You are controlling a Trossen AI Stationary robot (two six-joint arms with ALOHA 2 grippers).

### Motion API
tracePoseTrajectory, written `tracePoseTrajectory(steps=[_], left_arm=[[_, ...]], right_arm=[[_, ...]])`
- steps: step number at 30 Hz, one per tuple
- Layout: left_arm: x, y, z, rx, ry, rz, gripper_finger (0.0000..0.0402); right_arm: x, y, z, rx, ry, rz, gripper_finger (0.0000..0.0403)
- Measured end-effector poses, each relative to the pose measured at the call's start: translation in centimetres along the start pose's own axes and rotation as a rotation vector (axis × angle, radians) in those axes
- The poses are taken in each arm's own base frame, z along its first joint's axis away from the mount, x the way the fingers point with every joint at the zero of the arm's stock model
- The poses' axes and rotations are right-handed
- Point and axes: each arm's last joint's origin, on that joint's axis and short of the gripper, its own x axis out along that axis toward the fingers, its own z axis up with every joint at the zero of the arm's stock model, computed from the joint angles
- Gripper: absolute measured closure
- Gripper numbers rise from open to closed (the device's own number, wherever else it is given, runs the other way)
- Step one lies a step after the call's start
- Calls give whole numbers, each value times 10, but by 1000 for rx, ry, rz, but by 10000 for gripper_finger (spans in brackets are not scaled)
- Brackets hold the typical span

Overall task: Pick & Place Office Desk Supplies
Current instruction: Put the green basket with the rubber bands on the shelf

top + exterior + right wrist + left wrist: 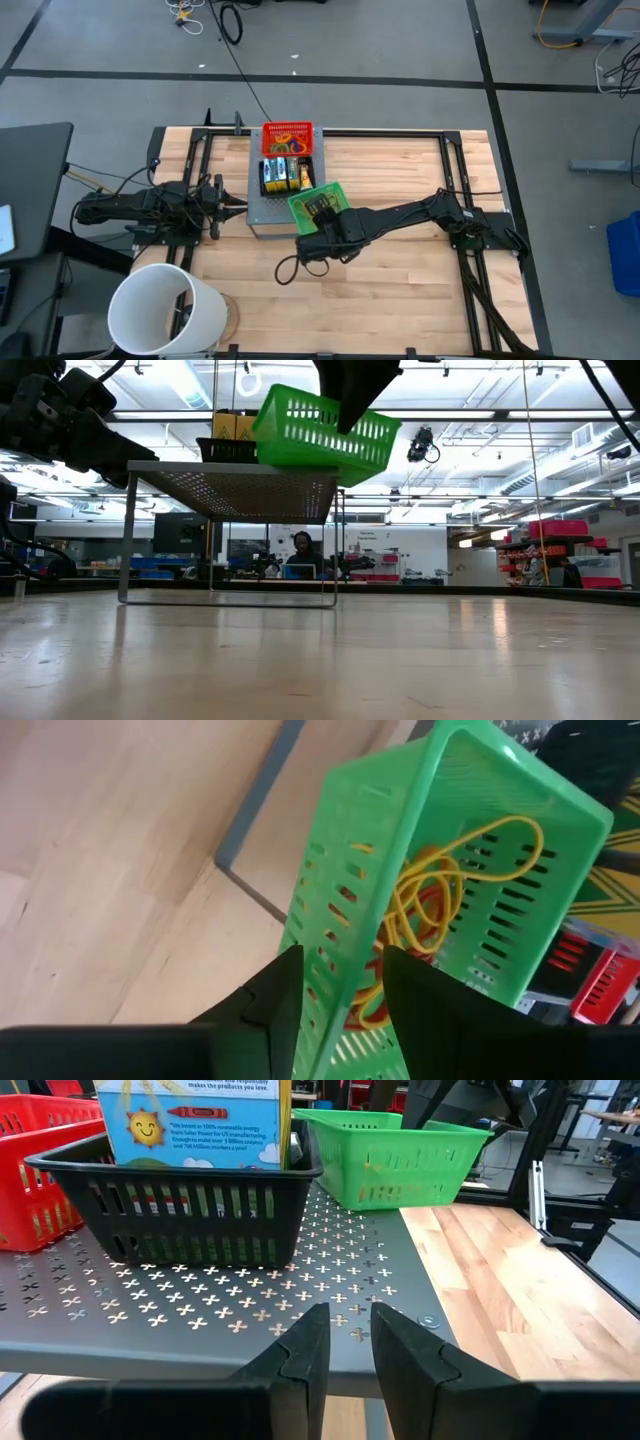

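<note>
A: Largest first. One wooden table [400, 270], one white bucket [165, 310] standing at its corner well off from both grippers. Then one grey perforated stand [200, 1315] in the middle.

B: Baskets on the stand?

A: Three. One red basket [287, 135], one black basket [286, 175], one green basket [318, 205]. The green one sits tilted at the stand's corner, part of it past the edge.

B: Right gripper?

A: Right gripper [340, 995] is at the green basket, one finger on each side of its near wall. Fingers stand apart with a gap to the wall on one side; whether they pinch it, I cannot tell. Just beyond the fingers, inside the basket, lie rubber-band loops [430, 905]: one yellow, at least one red under it.

B: Left gripper?

A: Left gripper [348, 1345] hangs at the stand's edge, fingers a narrow gap apart, nothing between them. Straight ahead is the black basket with crayon boxes [283, 175] standing in it; I count three from above. Red basket holds more coloured loops [287, 146], too tangled to count.
</note>
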Motion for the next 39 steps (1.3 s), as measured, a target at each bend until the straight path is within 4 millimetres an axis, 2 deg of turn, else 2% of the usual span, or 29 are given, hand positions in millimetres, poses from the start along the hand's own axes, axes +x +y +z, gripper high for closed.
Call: tracePoseTrajectory(steps=[21, 30, 34, 39], left_arm=[[0, 0, 0, 2, 5, 0, 318], [0, 0, -1, 1, 7, -6, 318], [0, 0, -1, 4, 7, -8, 318], [0, 0, -1, 4, 8, -7, 318]], right_arm=[[-4, 2, 7, -31, -25, -78, 256], [-9, 4, 17, -81, -94, -138, 256], [-15, 8, 18, -87, -82, -190, 256], [-38, 20, 15, -66, -68, -307, 269]])
